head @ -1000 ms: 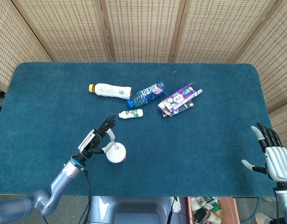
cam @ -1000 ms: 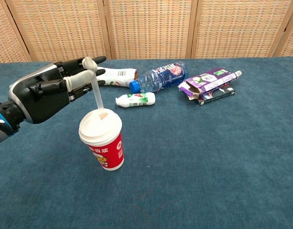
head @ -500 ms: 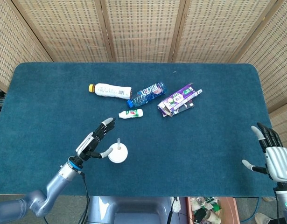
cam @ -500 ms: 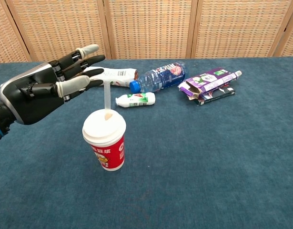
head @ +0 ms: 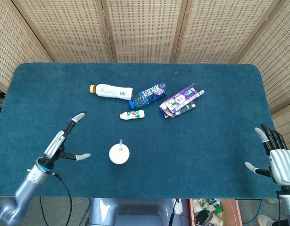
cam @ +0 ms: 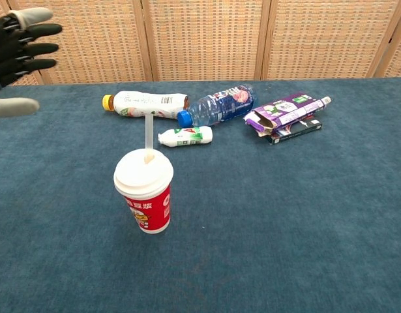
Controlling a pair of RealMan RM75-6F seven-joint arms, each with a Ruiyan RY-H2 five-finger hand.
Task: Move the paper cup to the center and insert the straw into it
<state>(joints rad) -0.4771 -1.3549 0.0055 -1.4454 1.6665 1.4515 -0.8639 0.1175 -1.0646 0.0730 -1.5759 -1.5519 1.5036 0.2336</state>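
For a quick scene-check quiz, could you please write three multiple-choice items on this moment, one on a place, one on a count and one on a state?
1. Where does the straw stand?
A. Upright in the lid of the paper cup
B. Flat on the table
C. Inside the purple carton

2. How many bottles lie on the table?
A. One
B. Three
C. Five

3. What is the left robot hand doing?
A. Gripping the cup
B. Pinching the straw
C. Holding nothing, fingers spread

Answers: 1 A, the straw rises from the lid; 2 B, three bottles lie in a row behind the cup; 3 C, it is apart from the cup.
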